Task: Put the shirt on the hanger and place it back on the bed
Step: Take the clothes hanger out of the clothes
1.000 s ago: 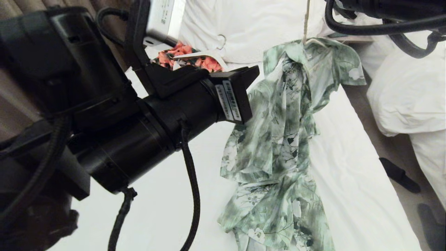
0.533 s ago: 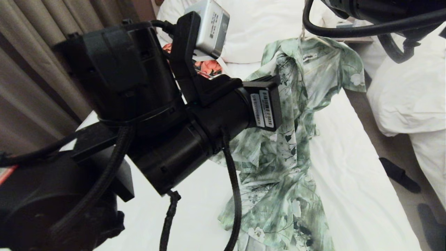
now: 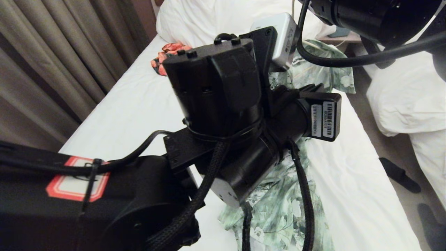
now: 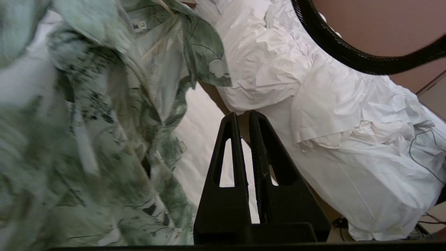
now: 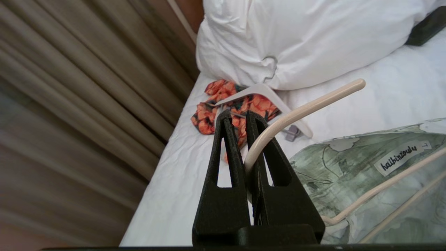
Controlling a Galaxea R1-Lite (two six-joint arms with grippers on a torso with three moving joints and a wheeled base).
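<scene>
Pinching the slim cream hook of the hanger (image 5: 306, 106), your right gripper (image 5: 243, 116) is clamped w/ the wire's shoulders inside the shirt (image 5: 376, 181). Thin green-white fabric drapes lengthwise down the bed (image 3: 132, 104). Left gripper (image 4: 244, 118) sits closed on nothing, beside the shirt.

We read this as a bedroom, likely a hotel room: a bed (image 3: 132, 104) with plain white sheet fills the centre of the head view, bulky white pillows (image 3: 216, 17) at the top, beige pleated curtains (image 3: 52, 59) down the left edge. A second bed heaped with white duvets (image 3: 407, 101) stands at the right, a strip of floor (image 3: 383, 146) between the two. Clothes lie on the sheet
</scene>
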